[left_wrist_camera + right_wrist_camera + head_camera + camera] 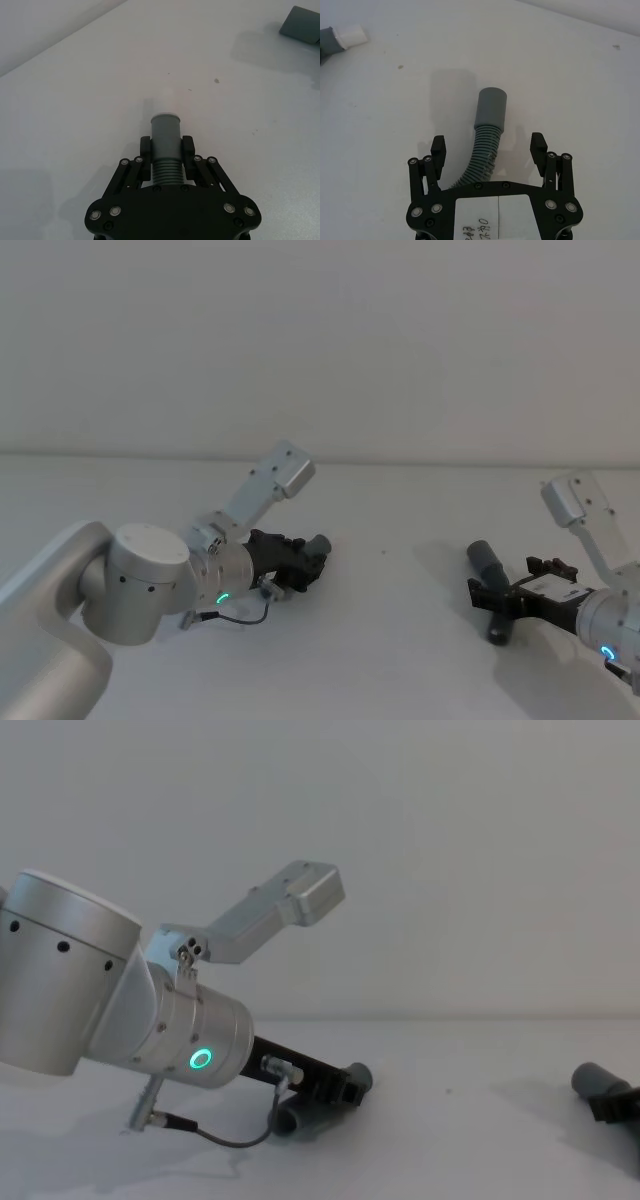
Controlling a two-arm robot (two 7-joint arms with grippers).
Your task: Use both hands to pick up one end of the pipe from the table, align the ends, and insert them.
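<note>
Head view: table surrounds gripped pipe.

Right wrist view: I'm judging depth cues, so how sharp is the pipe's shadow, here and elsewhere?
Right wrist view: soft, pale shadow on the table beside the loose cuff. Left wrist view: fainter shadow beyond the held cuff. Chest view: similarly soft beside the loose cuff.
</note>
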